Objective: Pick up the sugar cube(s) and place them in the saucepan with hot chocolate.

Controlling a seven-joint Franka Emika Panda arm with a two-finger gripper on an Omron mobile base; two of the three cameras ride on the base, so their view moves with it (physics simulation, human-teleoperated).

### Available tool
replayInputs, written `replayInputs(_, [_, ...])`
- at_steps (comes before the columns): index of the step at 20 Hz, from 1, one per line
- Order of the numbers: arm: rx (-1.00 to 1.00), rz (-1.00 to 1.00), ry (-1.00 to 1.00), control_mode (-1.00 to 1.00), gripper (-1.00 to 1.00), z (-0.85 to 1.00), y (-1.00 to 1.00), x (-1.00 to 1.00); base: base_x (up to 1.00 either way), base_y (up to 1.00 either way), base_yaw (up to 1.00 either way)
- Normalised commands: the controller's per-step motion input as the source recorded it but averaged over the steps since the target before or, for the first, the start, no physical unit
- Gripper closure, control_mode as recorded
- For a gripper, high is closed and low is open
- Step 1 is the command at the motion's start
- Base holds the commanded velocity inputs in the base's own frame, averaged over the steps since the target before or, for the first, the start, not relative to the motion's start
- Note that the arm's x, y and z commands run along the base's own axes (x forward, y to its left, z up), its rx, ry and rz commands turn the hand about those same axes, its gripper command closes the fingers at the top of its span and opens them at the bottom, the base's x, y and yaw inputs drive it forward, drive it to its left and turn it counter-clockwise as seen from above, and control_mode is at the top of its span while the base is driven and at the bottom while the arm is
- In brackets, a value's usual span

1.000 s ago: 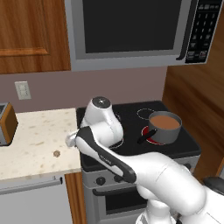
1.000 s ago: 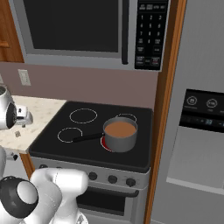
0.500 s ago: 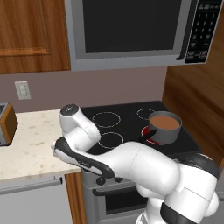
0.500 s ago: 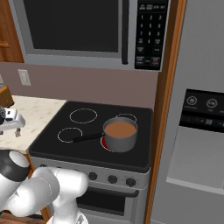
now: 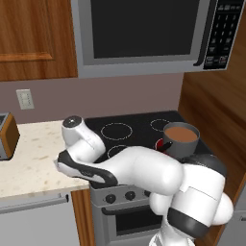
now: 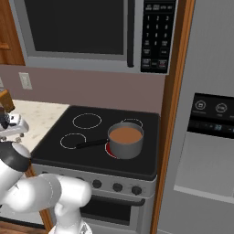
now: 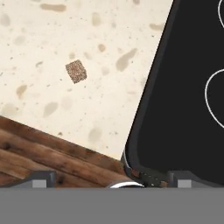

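Note:
One brownish-tan speckled sugar cube (image 7: 76, 71) lies on the beige stone countertop (image 7: 52, 35) in the hand view, up and to the left of my gripper (image 7: 111, 179). The gripper is open, its two tips far apart with nothing between them, and it hangs over the counter's front edge beside the stove's corner. The other cubes are out of view. The grey saucepan (image 5: 181, 138) (image 6: 124, 140) with brown hot chocolate stands on the front right burner, its black handle (image 6: 91, 143) pointing left. My arm (image 5: 125, 168) stretches left across the counter.
The black stove top (image 7: 183, 87) (image 6: 96, 137) borders the counter on the right. Wooden cabinet front (image 7: 39, 151) lies below the counter edge. A toaster (image 5: 6, 136) sits at the counter's left end, a microwave (image 5: 144, 33) hangs overhead, and a fridge (image 6: 205, 137) stands right of the stove.
The arm has swung left from the stove's edge out over the counter, and its elbow has risen higher. The saucepan has not moved.

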Motion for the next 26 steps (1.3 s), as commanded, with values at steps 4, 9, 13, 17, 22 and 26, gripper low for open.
replayInputs(4, [0.0,0.0,0.09,-1.0,-1.0,-0.16,0.54,0.34,0.0,0.0,0.0])
replayInputs(9, [0.0,0.0,0.03,-1.0,-1.0,-0.17,0.54,0.18,0.0,0.0,0.0])
replayInputs(13, [0.0,0.0,0.0,-1.0,-1.0,-0.24,0.1,0.14,0.0,0.0,0.0])
replayInputs(17, [0.0,0.0,0.03,-1.0,-1.0,-0.45,0.0,0.24,0.0,0.0,0.0])
replayInputs(22, [0.0,0.0,0.03,-1.0,-1.0,-0.52,0.0,0.26,0.0,0.0,0.0])
replayInputs(26, [0.0,0.0,0.07,-1.0,-1.0,-0.43,0.06,0.08,0.0,0.0,0.0])
